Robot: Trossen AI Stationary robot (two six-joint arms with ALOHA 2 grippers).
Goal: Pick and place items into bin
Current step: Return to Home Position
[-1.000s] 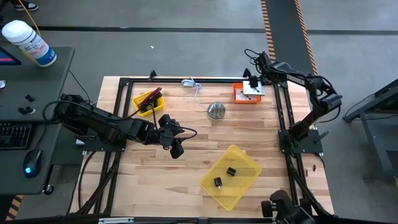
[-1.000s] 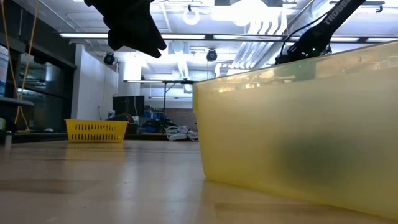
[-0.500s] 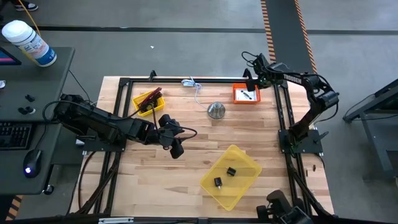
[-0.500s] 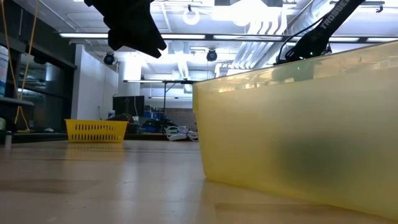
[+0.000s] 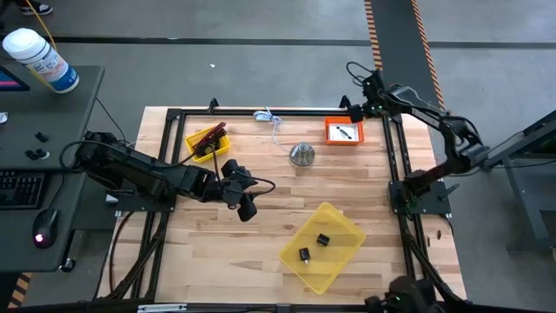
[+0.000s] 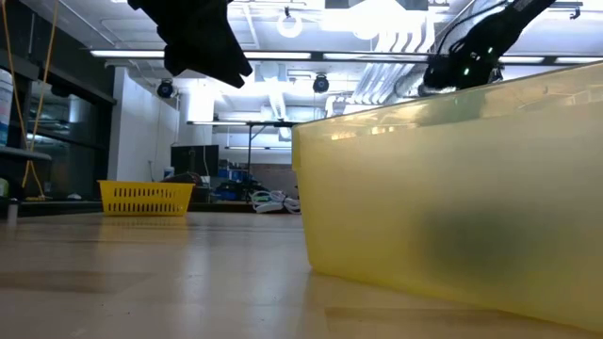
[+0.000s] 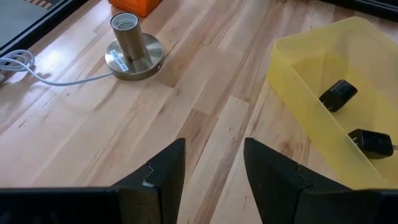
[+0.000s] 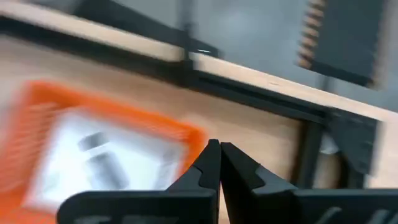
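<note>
The yellow bin (image 5: 334, 261) sits at the near middle of the table, with two tiny black cubes (image 5: 322, 239) (image 5: 305, 254) on its floor; both also show in the left wrist view (image 7: 337, 94) (image 7: 371, 142). A white card with a dark mark (image 5: 345, 132) lies in an orange tray (image 5: 330, 130) at the far right. A maroon stick (image 5: 215, 136) lies in a small yellow basket (image 5: 201, 143) at the far left. My left gripper (image 5: 248, 209) (image 7: 214, 146) hangs open left of the bin, with nothing between its fingers. My right gripper (image 5: 356, 111) (image 8: 216, 146) is shut above the tray's far right corner, and nothing shows between its fingers.
A silver metal dome (image 5: 301, 154) stands at the far middle, with a thin white-blue cord (image 5: 271, 119) behind it. A black frame (image 5: 261, 111) runs along the table's edges. Bare wood lies between the left gripper and the bin.
My right gripper has risen from just over the orange tray and drawn back toward the table's far right corner, tipping as it went. The white card stays in the tray. My left arm has kept still.
</note>
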